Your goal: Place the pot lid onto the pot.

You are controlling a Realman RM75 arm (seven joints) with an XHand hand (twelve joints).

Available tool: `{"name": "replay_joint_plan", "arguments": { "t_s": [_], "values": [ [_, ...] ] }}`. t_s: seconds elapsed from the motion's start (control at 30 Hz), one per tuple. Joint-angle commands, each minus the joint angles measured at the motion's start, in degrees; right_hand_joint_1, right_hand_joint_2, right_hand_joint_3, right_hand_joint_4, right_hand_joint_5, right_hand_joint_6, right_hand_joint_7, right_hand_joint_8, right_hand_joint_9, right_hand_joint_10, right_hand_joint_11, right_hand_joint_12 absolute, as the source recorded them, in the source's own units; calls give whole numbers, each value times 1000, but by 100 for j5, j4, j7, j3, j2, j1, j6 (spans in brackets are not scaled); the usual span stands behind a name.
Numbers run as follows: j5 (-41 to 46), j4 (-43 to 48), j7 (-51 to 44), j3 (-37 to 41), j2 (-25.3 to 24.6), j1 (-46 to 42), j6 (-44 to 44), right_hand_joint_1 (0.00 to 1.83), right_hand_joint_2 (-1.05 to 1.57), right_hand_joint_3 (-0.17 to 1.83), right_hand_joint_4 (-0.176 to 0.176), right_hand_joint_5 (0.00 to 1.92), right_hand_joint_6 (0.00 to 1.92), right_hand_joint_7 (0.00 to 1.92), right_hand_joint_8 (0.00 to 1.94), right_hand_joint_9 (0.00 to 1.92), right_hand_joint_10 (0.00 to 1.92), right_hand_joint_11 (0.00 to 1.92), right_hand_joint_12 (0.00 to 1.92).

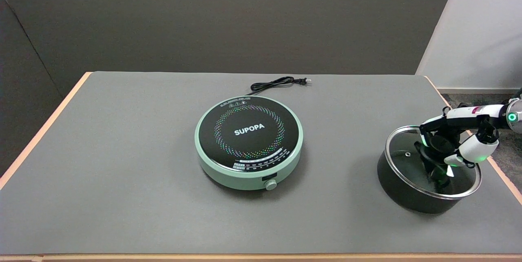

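Near the table's [122, 172] right edge, a black pot [401, 190] stands with a glass pot lid [408, 160] sitting across its rim, the steel band of the lid following the pot's mouth all the way round. Directly over the lid's middle is the right hand [442, 152], reaching in from the right, its fingers curled down around the dark knob at the lid's centre. The fingers look closed on that knob, though the hand itself hides the contact. Well apart to the left, at the table's centre, sits a round green induction cooker [248, 141], its black power cord [277, 83] coiled just behind it.
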Motion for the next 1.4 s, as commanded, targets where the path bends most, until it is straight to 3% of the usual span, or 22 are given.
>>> {"name": "replay_joint_plan", "arguments": {
  "t_s": [0.03,0.17,0.23,0.3,0.33,0.4,0.47,0.63,0.8,0.97,1.0,1.1,1.17,1.23,1.3,1.4],
  "values": [
    [-21,-2,5,22,-40,-99,124,1281,1048,604,172,346,1708,610,1748,403,1921,8,1762],
    [-35,-2,5,22,-40,-99,98,1281,1047,609,171,345,1716,607,1754,400,1921,16,1762],
    [-47,-2,5,22,-40,-99,82,1268,1076,595,151,317,1668,574,1795,362,1921,-1,1760],
    [-55,-2,5,22,-40,-99,68,1248,1155,472,160,281,1419,530,1802,271,1921,-1,1701],
    [-55,-4,5,22,-40,-97,64,1212,1211,439,139,302,1147,468,1869,176,1921,-1,1563],
    [-55,-10,4,22,-38,-73,16,1225,1233,348,124,350,915,484,1804,160,1891,-1,1519],
    [-55,-10,-5,22,-20,-39,-44,959,846,892,102,421,585,289,1357,114,1825,-1,1413],
    [-55,-10,-9,22,18,57,-116,884,769,875,39,400,208,184,1170,33,1660,-1,1224],
    [-92,-12,5,22,42,109,-116,962,643,798,8,278,153,69,987,-1,1468,-1,1063],
    [-252,-21,5,22,64,150,-116,961,626,774,-10,185,129,73,787,-1,1229,-1,924],
    [-283,-27,5,22,66,160,-116,951,612,804,-16,137,126,156,521,-1,1103,-1,888],
    [-429,-26,5,22,88,181,-94,916,542,909,-23,48,111,165,258,163,566,-1,844],
    [-548,-26,5,22,90,189,-54,878,462,936,-22,-1,4,31,112,93,288,-1,835],
    [-612,-26,1,22,96,189,21,818,379,864,-17,-1,-1,-1,-1,24,183,0,792],
    [-654,-34,-13,22,96,189,140,846,350,806,-8,-1,-1,-1,-1,-1,38,80,563],
    [-730,-34,-30,22,96,206,395,818,332,757,-5,-1,-1,-1,-1,-1,-1,92,471]
  ]
}}
